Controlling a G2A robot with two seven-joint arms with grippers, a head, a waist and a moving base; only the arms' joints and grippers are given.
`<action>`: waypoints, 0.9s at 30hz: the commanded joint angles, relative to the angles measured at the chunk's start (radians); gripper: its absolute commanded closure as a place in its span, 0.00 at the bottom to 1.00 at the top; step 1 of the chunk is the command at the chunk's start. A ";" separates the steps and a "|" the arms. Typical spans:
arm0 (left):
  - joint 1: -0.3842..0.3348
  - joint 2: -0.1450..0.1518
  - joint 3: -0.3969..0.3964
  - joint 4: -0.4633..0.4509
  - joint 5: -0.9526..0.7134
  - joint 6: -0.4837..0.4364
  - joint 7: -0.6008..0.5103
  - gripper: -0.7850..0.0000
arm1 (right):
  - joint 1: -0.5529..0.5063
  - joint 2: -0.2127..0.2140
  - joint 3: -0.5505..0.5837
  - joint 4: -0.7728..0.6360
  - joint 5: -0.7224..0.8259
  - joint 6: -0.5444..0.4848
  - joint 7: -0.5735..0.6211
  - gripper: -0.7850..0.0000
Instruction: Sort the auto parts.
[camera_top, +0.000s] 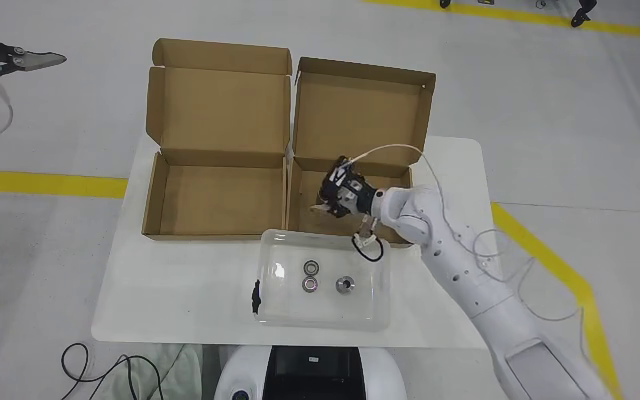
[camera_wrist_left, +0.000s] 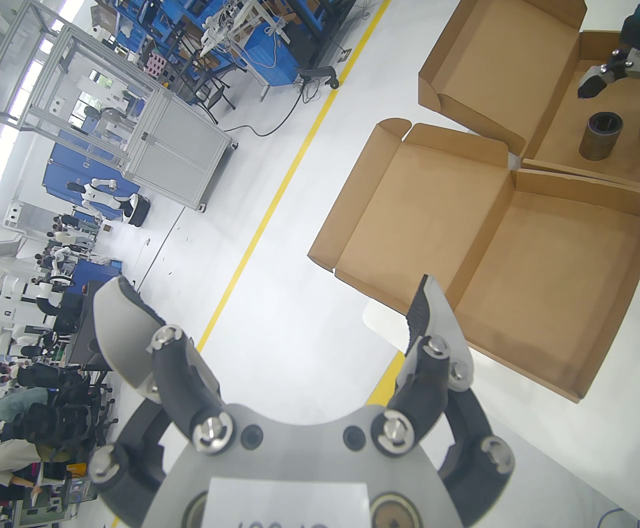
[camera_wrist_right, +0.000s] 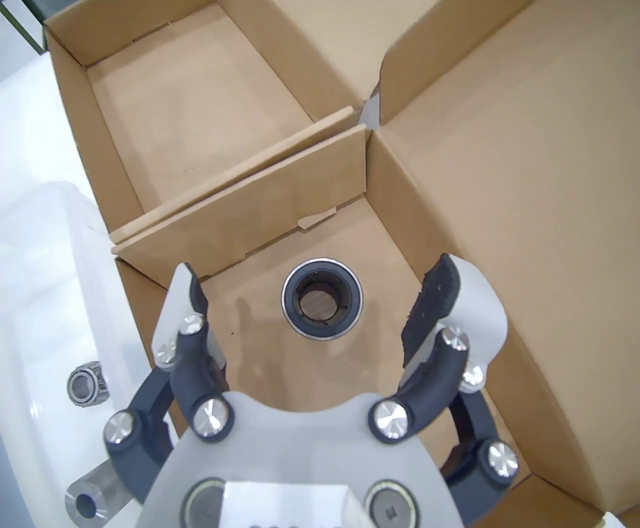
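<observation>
Each wrist plate carries one white label (camera_wrist_right: 285, 500), its print cut off at the edge, so we cannot read it. We count two open cardboard boxes, the left box (camera_top: 215, 200) and the right box (camera_top: 360, 110), one clear tray (camera_top: 270, 238), and four parts: one dark bushing (camera_wrist_right: 321, 305), two small bearings (camera_top: 311, 268) and one metal sleeve (camera_top: 345, 284).

The right gripper (camera_wrist_right: 315, 277) hangs spread and empty over the right box. The bushing stands upright on the box floor straight below the gap between its jaws, touching neither finger. The bearings and sleeve lie in the tray, beside and behind those jaws.

The left gripper (camera_wrist_left: 272, 295) is spread wide too, holding nothing, and the bushing sits well beyond its fingertips.
</observation>
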 joint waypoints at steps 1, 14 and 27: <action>0.000 0.000 0.000 0.000 0.000 0.000 0.000 0.00 | -0.023 0.011 0.022 -0.051 -0.008 -0.035 -0.014 0.00; 0.000 0.000 0.000 0.000 0.000 0.000 0.000 0.00 | -0.217 0.086 0.161 -0.343 -0.157 -0.297 -0.150 0.00; 0.000 0.000 0.000 0.000 0.000 0.000 0.000 0.00 | -0.308 0.111 0.223 -0.447 -0.166 -0.349 -0.170 0.00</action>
